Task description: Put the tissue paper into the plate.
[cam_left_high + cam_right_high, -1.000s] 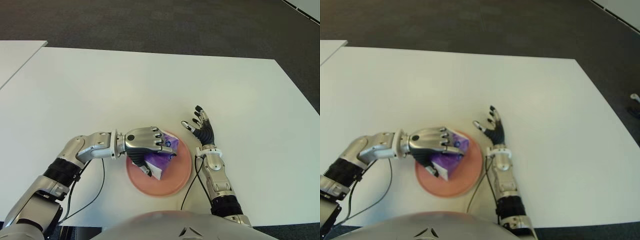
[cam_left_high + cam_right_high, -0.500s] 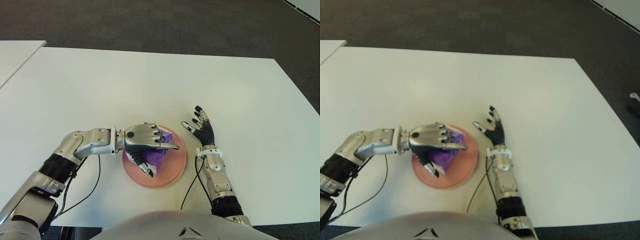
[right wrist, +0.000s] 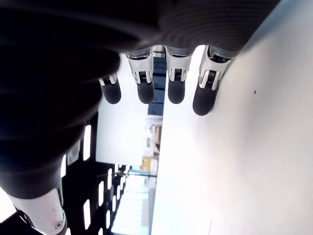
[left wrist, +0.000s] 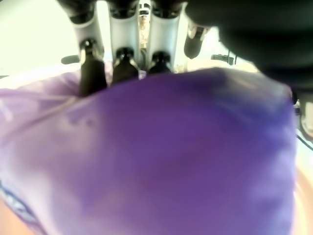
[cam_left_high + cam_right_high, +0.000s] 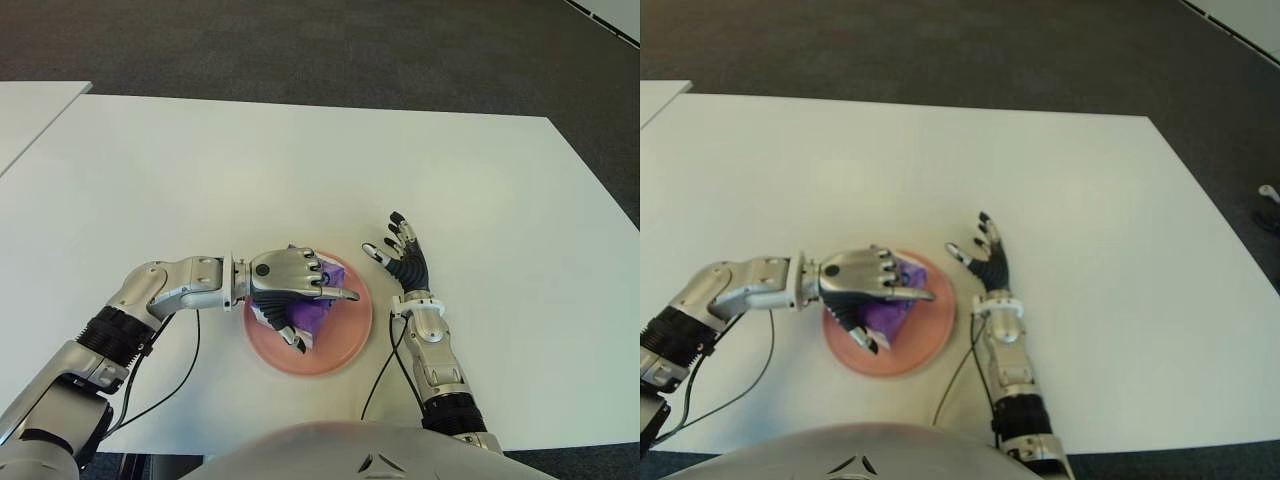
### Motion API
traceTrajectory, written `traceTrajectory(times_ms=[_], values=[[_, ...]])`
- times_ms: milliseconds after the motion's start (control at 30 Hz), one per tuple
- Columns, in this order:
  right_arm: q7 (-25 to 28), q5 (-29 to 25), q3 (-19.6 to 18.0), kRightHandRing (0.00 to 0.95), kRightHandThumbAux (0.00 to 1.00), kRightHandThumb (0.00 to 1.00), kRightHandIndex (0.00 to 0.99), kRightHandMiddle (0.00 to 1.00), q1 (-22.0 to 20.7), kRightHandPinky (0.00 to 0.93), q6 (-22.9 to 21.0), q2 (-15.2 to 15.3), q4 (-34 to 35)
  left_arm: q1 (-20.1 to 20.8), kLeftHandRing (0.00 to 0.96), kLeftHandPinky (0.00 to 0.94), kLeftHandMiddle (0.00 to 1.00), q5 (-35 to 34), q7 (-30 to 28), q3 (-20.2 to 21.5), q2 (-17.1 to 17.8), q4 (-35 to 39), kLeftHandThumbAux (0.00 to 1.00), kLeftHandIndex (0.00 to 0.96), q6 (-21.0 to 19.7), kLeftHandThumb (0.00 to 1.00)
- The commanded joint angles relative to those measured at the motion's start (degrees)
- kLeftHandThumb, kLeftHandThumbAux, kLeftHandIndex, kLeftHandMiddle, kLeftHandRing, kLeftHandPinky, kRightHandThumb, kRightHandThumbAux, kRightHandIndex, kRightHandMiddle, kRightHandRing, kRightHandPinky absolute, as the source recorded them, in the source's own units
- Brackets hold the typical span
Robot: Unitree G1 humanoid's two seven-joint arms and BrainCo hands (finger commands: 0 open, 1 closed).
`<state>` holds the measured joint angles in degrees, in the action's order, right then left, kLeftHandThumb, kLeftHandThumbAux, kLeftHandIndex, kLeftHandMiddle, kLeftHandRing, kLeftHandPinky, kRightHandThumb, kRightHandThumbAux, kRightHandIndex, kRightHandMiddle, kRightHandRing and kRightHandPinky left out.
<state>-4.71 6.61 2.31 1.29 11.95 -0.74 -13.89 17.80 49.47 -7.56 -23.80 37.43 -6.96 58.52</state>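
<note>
We see the left robot hand over the pink plate, its fingers curled around the purple tissue paper pack, with one finger pointing out straight toward the right robot hand. The pack sits beneath the palm, inside the plate; we cannot tell whether it touches the plate's surface. The right robot hand shows just beside the plate on the white counter, fingers spread and holding nothing.
</note>
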Motion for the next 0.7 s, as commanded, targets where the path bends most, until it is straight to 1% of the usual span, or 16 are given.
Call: traceTrajectory(times_ms=[33,167,267,433,500,567,633,700], values=[[0.07,0.02,0.18,0.065,0.719,0.159,0.0,0.048,2.2,0.107,-3.62,-0.11,-1.88,-0.62,0.0,0.0,0.0,1.1,-1.96,-1.45,1.46,-1.02,0.37,0.0,-0.49,0.656],[0.13,-0.06,0.21,0.066,0.722,0.158,0.0,0.048,2.16,0.11,-3.54,-0.13,-2.02,-0.06,0.0,0.0,0.0,0.27,-2.32,-1.56,1.63,-1.31,0.369,0.0,-0.37,0.637],[0.08,0.03,0.3,0.064,0.723,0.159,0.0,0.046,2.13,0.106,-3.66,-0.15,-1.97,1.38,0.0,0.0,0.0,-4.14,-4.53,-1.54,2.13,-1.01,0.359,0.0,-0.23,0.595],[-0.02,0.31,0.54,0.059,0.723,0.151,0.0,0.043,2.11,0.099,-3.8,-0.08,-1.87,0.95,0.0,0.006,0.0,-11.25,-5.52,-1.96,1.58,-3.53,0.342,0.0,0.99,0.492],[-0.1,0.47,0.67,0.055,0.722,0.146,0.0,0.041,2.09,0.092,-3.93,-0.03,-1.82,1.02,0.0,0.013,0.0,-16.19,-5.91,-1.89,1.62,-5.04,0.333,0.0,1.83,0.431],[-0.37,0.7,0.78,0.053,0.72,0.143,0.0,0.04,2.04,0.09,-4.13,-0.08,-1.78,1.43,0.0,0.021,0.0,-20.24,-6.33,-1.6,2.26,-6.62,0.327,0.0,3.24,0.393],[-0.88,1.16,0.96,0.051,0.716,0.14,0.0,0.039,2.0,0.085,-4.59,-0.11,-1.6,3.71,0.0,0.034,0.0,-29.65,-8.64,-1.99,3.2,-9.37,0.323,0.0,4.29,0.364],[-1.18,1.42,1.14,0.045,0.704,0.139,0.0,0.034,1.95,0.067,-4.87,-0.15,-1.48,5.49,0.0,0.056,0.0,-41.77,-12.75,-2.59,3.34,-9.59,0.317,0.0,2.08,0.336]])
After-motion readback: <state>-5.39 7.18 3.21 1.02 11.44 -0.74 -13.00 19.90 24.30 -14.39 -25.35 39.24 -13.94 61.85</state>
